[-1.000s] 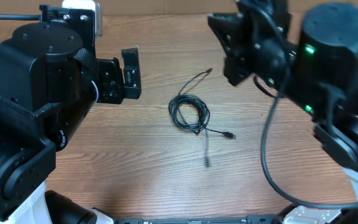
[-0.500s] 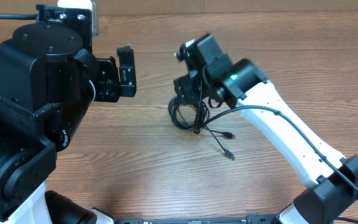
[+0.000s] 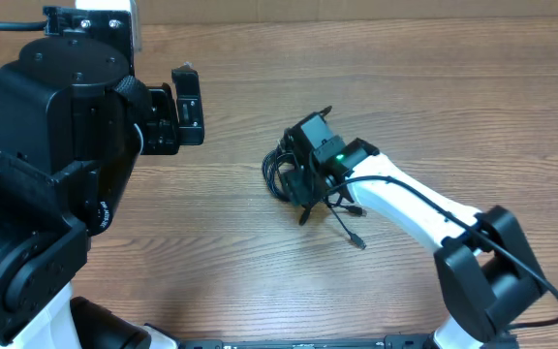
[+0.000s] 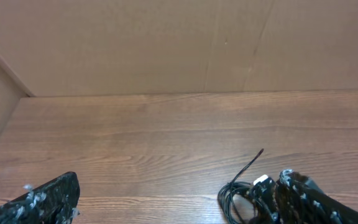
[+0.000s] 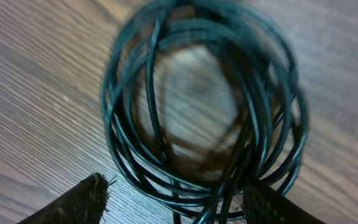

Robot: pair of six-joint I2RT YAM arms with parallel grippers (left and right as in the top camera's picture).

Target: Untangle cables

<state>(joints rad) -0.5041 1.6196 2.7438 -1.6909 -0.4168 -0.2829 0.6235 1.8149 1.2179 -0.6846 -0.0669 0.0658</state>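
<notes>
The cables (image 3: 281, 173), thin black cords wound into a small loose coil (image 5: 257, 140), are found near the middle of the wooden table (image 3: 211, 262), with two plug ends (image 3: 358, 242) trailing free. They are judged light, limp and springy, so a single outer strand or a free end is best pinched. The right gripper (image 3: 303, 192) is seen with its jaws parted astride the coil's edge, clamping nothing. The left gripper (image 3: 182, 111) is spread wide and empty, well apart from the coil.

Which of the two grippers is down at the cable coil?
The right gripper: its jaws stand open either side of the coil. The left gripper hangs open off to the side, away from it.
</notes>
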